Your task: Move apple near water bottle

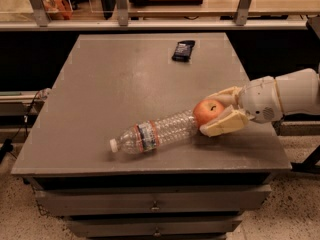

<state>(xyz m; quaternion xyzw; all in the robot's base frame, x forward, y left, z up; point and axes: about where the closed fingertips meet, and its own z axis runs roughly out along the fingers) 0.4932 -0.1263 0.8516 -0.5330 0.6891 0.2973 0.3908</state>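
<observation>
The end effector (207, 115) reaches in from the right side of the camera view, low over the front right part of the grey tabletop (125, 84). Its two cream-coloured fingers (226, 125) are opening around the apple (207, 111), one finger lying over the fruit's far side and the other, broader one set under its near side. The white arm (280, 96) behind it runs off the right edge of the view. The apple is red-orange with a small dark stem mark facing up, and it sits right at the bottom end of the water bottle (157, 132), appearing to touch it. Whether the apple rests on the tabletop or is held just above it cannot be told. The water bottle lies on its side, slanting from its white cap (114, 145) near the front edge up to its base beside the apple, and its blue-and-white label (145, 136) sits closer to the cap end. A small black packet (183, 50) lies flat near the far edge of the tabletop, well apart from both the bottle and the apple. Below the tabletop's front edge there are grey drawers (155, 201) with small pulls.
</observation>
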